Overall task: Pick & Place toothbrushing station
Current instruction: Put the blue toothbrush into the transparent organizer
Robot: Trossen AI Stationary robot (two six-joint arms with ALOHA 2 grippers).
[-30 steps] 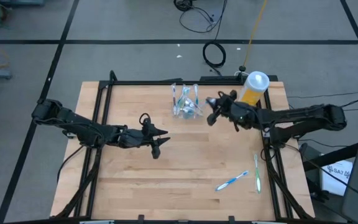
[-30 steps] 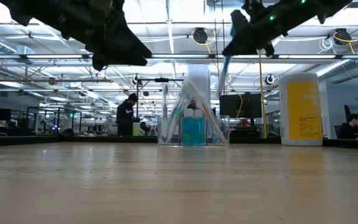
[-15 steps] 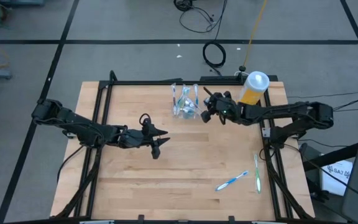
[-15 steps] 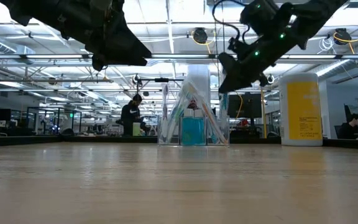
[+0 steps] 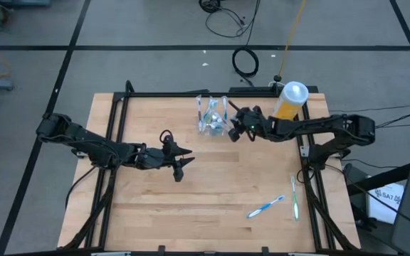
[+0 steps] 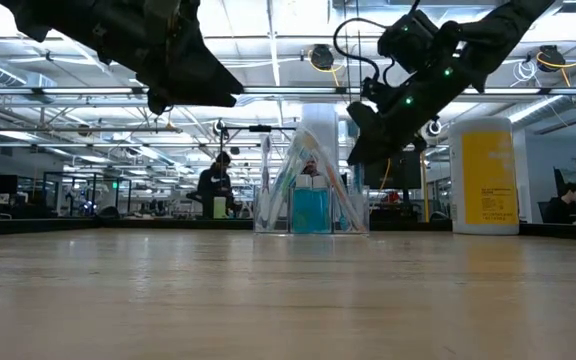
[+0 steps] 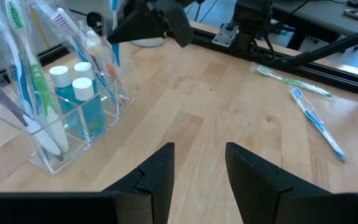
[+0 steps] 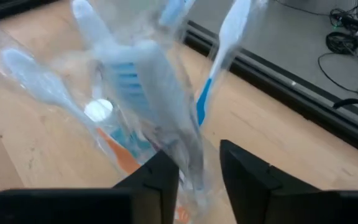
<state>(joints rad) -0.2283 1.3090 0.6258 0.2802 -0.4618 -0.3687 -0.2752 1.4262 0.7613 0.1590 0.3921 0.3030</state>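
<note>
My right gripper (image 5: 232,131) spread above clear plastic holder (image 5: 213,124), brushes inside. Two wrapped toothbrushes (image 5: 265,208) left on table. Left gripper (image 5: 184,161) spread, waiting.

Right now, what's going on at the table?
The right gripper is at the clear cup near the table's far edge, with wrapped toothbrushes right in front of its parted fingers. The cup already holds several brushes and teal bottles. Two more toothbrushes lie on the near right of the table. The left gripper hangs open over the middle of the table, holding nothing. A yellow bottle stands by the far right corner.
</note>
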